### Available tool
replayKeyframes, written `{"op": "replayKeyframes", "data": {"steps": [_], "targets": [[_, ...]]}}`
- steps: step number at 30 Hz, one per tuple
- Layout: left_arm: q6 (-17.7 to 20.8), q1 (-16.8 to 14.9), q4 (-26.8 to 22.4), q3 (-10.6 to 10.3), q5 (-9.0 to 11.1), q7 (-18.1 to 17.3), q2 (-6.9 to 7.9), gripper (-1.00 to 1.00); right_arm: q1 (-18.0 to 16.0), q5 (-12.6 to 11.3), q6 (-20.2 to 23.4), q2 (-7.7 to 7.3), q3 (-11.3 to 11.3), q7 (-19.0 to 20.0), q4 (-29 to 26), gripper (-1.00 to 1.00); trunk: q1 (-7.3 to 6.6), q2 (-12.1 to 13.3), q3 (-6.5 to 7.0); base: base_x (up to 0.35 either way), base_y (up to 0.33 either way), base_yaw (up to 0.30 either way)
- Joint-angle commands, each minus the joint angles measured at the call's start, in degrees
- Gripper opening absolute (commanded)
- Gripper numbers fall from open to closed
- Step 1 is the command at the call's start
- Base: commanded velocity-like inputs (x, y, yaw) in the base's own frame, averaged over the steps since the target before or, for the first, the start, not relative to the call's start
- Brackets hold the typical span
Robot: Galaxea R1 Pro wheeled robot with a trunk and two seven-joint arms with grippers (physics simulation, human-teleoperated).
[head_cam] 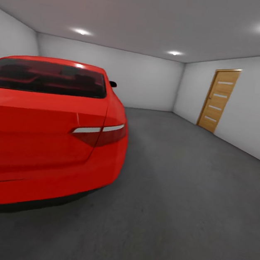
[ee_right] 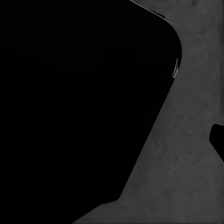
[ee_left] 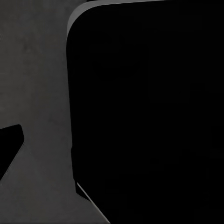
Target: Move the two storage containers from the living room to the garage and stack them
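Whether either gripper is apart or together cannot be told — both wrist views show a large black shape over grey floor (ee_left: 37, 84). In the garage, the red car (head_cam: 41, 132) stands near; the wooden door (head_cam: 218, 100) is beyond it, on the side wall.

Black robot body, close to both wrist cameras
Left wrist: black panel (ee_left: 149, 116), rounded corner, thin pale edge; right wrist: black bulk (ee_right: 79, 102), curved outline, featureless.
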Motion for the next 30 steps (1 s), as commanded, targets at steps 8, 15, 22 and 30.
{"op": "replayKeyframes", "data": {"steps": [8, 15, 22, 30], "targets": [[-0.1, 0.0, 0.0, 0.1, 0.0, 0.0, 0.01, 1.00, 0.0, -0.7, -0.2, 0.00, 0.4, 0.1, 0.0, 1.00, 0.03, 0.0, -0.04, 0.215, 0.000, -0.281], [0.0, 0.0, 0.0, 0.1, 0.0, 0.1, 0.01, 1.00, 0.0, -0.7, -0.2, 0.00, 0.5, 0.1, 0.0, 1.00, 0.03, 0.0, -0.04, 0.197, 0.000, -0.282], [-0.1, 0.0, 0.0, 0.1, 0.0, 0.2, 0.01, 1.00, 0.0, -0.7, -0.2, -0.04, 0.5, 0.1, 0.0, 1.00, 0.03, 0.0, -0.04, 0.061, 0.000, -0.283], [0.0, 0.0, 0.0, 0.1, 0.0, 0.1, 0.01, 1.00, 0.0, -0.6, -0.2, -0.05, 0.5, 0.1, 0.0, 1.00, 0.03, 0.0, -0.04, 0.003, 0.000, -0.283]]}}
